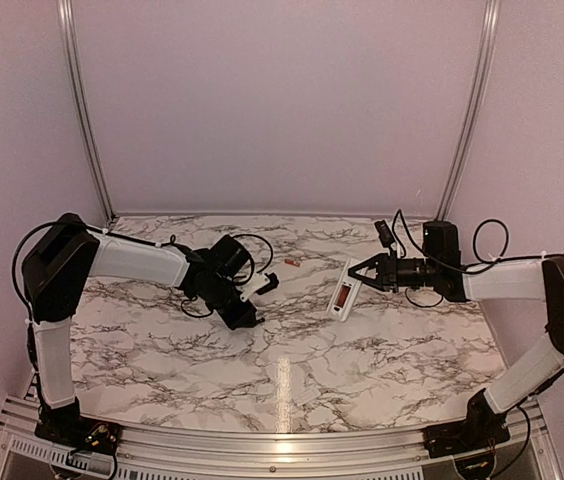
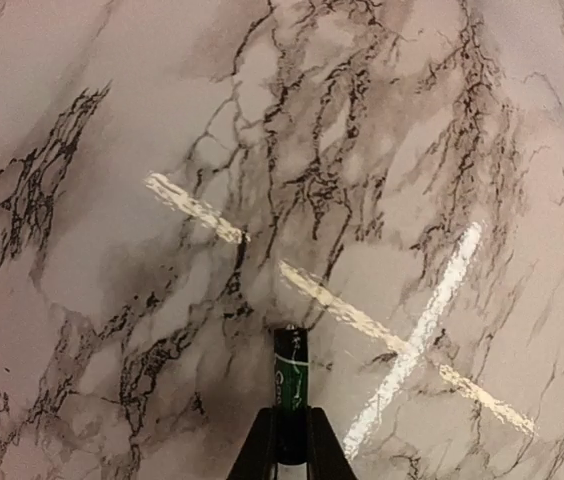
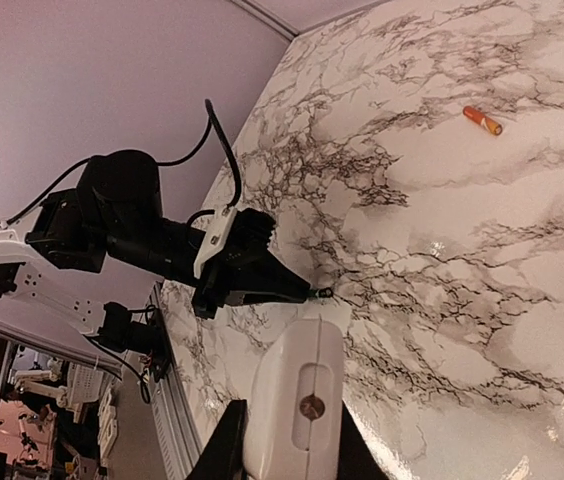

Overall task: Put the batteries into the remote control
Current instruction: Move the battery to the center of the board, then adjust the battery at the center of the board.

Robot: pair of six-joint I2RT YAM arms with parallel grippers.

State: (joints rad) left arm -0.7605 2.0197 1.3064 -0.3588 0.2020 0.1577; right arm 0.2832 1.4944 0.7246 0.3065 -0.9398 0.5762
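- Left gripper [image 3: 304, 292] is left of the table [image 1: 162, 370] centre. A battery [image 2: 290, 365] sits between its fingertips and sticks out past them over the tabletop.
- Right gripper [image 1: 360, 274] is right of centre, facing the left one. The remote control [image 1: 343, 293] is between its fingers, long axis running near-to-far.
- Remote control is between the two grippers, hard against the right one.
- On the table behind that gap: loose battery [image 1: 292, 260], left of the remote's far end, apart from both grippers.

L arm [image 1: 142, 260] comes in from the left, elbow high, forearm angled right toward centre. L gripper [image 2: 290, 418] points right, jaws pinched tight on a battery [image 2: 290, 358]. R arm [image 1: 510, 280] stretches left, forearm approx level. R gripper [image 3: 287, 430] is clamped on the remote [image 3: 297, 390], fingers either side.
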